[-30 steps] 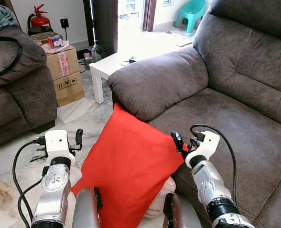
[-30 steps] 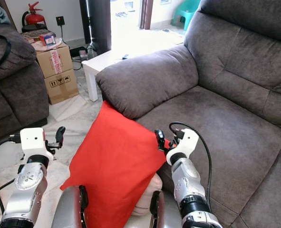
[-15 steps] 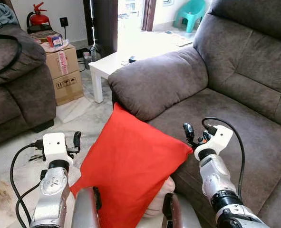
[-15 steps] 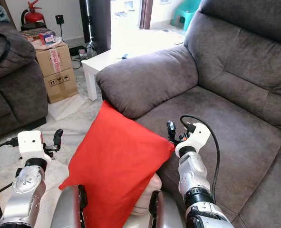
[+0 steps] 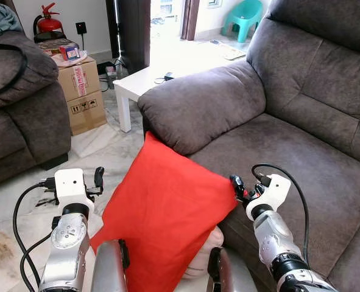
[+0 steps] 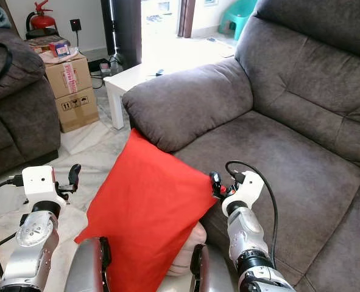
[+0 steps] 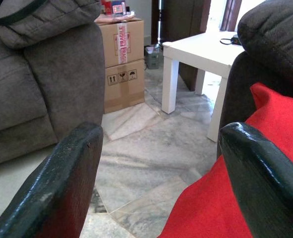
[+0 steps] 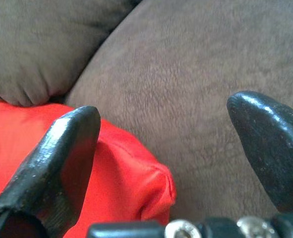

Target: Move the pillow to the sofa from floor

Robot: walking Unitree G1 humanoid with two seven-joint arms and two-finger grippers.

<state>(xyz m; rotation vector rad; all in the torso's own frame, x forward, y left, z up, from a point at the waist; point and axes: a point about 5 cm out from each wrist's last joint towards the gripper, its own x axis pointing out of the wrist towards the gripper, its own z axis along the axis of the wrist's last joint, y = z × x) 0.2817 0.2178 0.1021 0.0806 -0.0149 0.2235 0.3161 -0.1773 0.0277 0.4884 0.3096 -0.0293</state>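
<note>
Two grippers up front for you, and neither one has hold of anything. Your red pillow (image 5: 167,213) stands on edge, its top corner tucked under the grey sofa's (image 5: 301,140) armrest (image 5: 198,106) and its right corner poking over the front edge of the seat cushion. Your right gripper (image 5: 236,182) sits right at that corner; in the right wrist view its fingers (image 8: 62,158) are spread wide with the pillow corner low between them, not pinched. Your left gripper (image 5: 98,177) hangs over the marble floor (image 5: 94,143) just off the pillow's left edge, fingers also spread apart. Behind it are a white side table (image 5: 140,85) and a cardboard box (image 5: 82,94).
</note>
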